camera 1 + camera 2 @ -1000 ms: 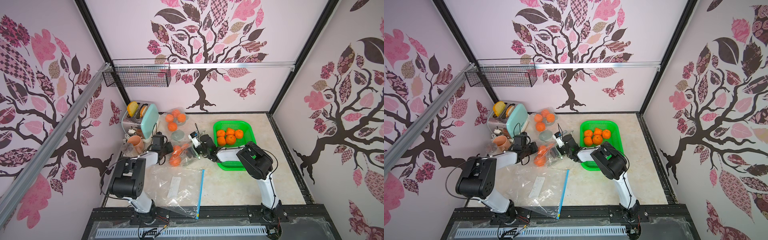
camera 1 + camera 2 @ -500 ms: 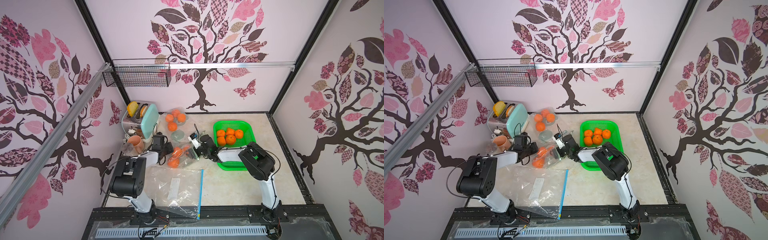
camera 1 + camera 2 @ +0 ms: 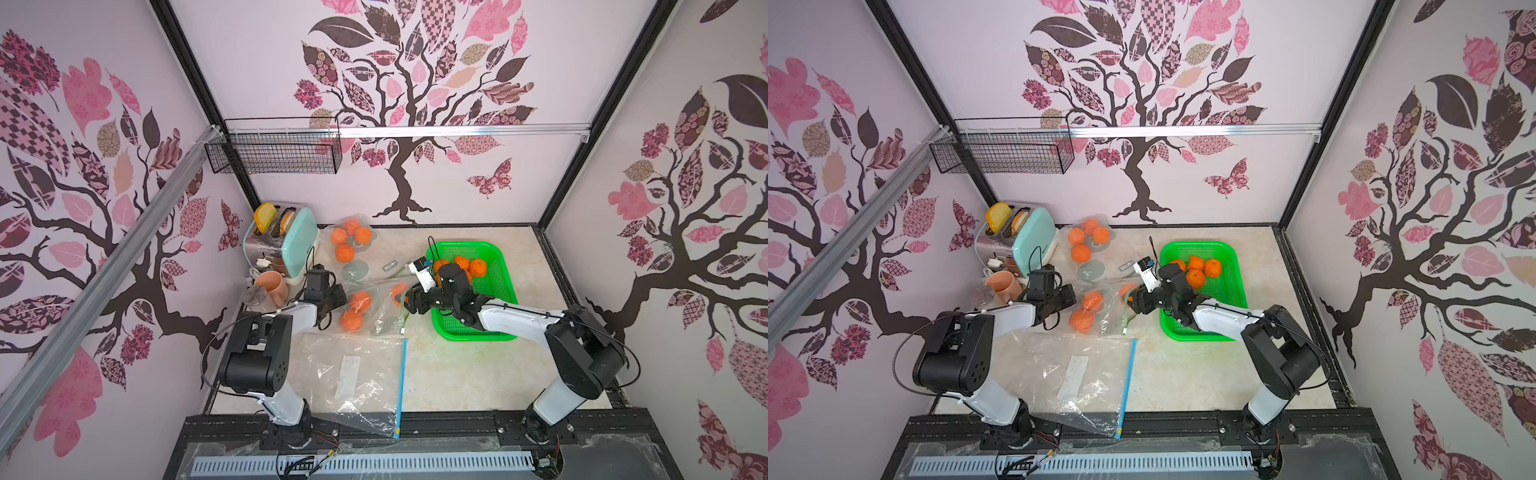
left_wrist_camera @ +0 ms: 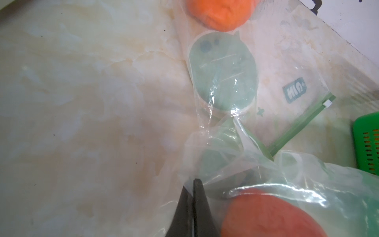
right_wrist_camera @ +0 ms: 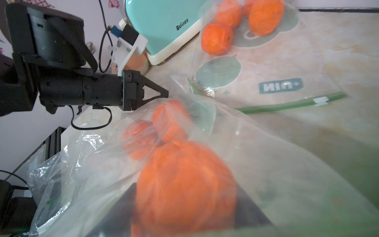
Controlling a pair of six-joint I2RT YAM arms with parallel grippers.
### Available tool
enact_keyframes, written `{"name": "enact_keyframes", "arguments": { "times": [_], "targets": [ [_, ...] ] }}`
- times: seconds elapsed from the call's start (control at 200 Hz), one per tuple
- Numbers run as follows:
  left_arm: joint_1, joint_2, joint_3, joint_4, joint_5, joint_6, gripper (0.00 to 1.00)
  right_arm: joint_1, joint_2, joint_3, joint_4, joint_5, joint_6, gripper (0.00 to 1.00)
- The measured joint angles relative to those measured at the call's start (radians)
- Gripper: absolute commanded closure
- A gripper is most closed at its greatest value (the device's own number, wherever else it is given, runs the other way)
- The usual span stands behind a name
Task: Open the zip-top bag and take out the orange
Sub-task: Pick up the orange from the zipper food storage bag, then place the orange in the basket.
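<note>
The clear zip-top bag (image 3: 376,318) (image 3: 1106,320) with a green zip lies mid-table with two oranges (image 3: 353,309) inside. My left gripper (image 3: 338,296) (image 4: 193,182) (image 5: 166,94) is shut on the bag's plastic at its closed end. In both top views my right gripper (image 3: 405,297) (image 3: 1131,300) reaches into the bag's mouth. In the right wrist view my right gripper (image 5: 184,190) is shut on a third orange (image 5: 184,180) (image 3: 399,289), one dark finger on each side. Bag film still drapes around that orange.
A green basket (image 3: 500,320) with several oranges stands right of the bag, under my right arm. A second bag of oranges (image 3: 349,241) and a mint toaster (image 3: 297,241) stand behind, an orange cup (image 3: 272,286) at left. A large empty bag with a blue zip (image 3: 357,370) lies in front.
The right gripper's jaws have closed in on the orange at the bag's mouth. The left gripper has kept its hold on the plastic and has not moved.
</note>
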Motion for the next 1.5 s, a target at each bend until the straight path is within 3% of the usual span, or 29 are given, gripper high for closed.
{"name": "enact_keyframes", "arguments": {
  "times": [0.35,0.56,0.795,1.125,1.501],
  "targets": [
    [0.001,0.0,0.0,0.0,0.0,-0.002,1.0,-0.015,-0.215,-0.035,-0.223,0.167,0.025,0.33],
    [0.001,0.0,0.0,0.0,0.001,-0.003,1.0,-0.175,-0.326,-0.072,-0.267,0.311,0.084,0.33],
    [0.002,-0.001,0.0,0.0,0.001,-0.003,1.0,-0.321,-0.302,-0.072,-0.262,0.47,0.14,0.32],
    [0.006,-0.014,-0.001,0.0,0.002,-0.003,1.0,-0.326,-0.223,-0.02,-0.266,0.589,0.139,0.3],
    [0.007,-0.015,-0.001,0.0,0.004,-0.004,1.0,-0.345,-0.156,-0.022,-0.267,0.614,0.136,0.3]
  ]
}}
